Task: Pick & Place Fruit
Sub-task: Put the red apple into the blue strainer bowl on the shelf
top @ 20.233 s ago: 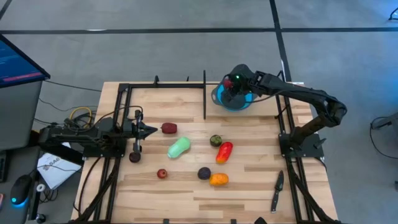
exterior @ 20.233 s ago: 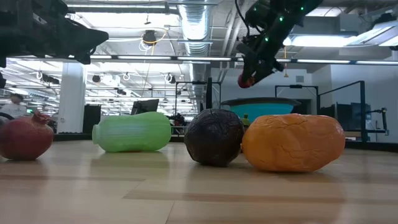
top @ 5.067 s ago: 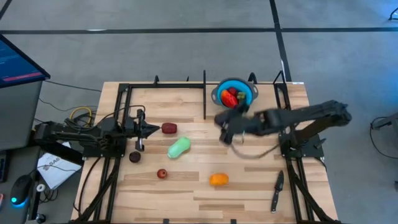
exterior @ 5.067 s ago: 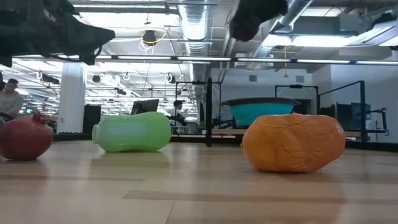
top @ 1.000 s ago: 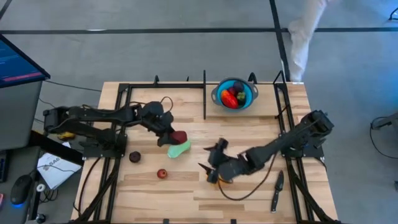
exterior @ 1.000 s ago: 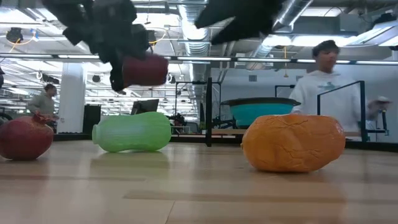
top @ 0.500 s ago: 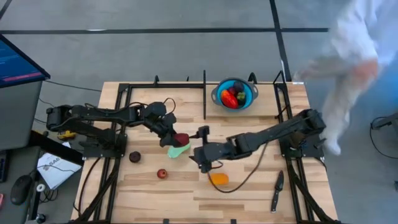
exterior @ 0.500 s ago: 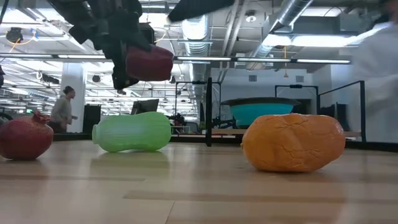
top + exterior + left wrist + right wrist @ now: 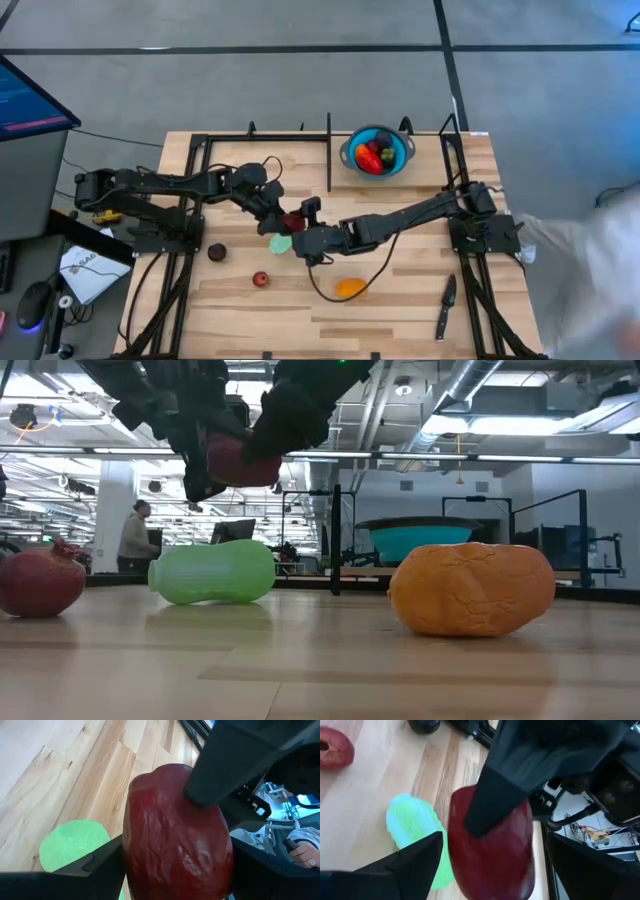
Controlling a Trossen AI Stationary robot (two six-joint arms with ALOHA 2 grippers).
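With several fruits already in the blue bowl (image 9: 377,152), the left gripper (image 9: 283,222) pinched the maroon fruit (image 9: 291,221) above the pale green fruit (image 9: 281,243) (mid-handover, probably), the right gripper (image 9: 303,233) spread around it, 4 pieces left lying.

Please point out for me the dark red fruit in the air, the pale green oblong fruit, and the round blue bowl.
dark red toy fruit (image 9: 175,840): left wrist view, middle of its wrinkled skin.
pale green oblong toy fruit (image 9: 212,572): low view, middle of its ribbed side.
round blue bowl (image 9: 402,161): high view, its right rim.
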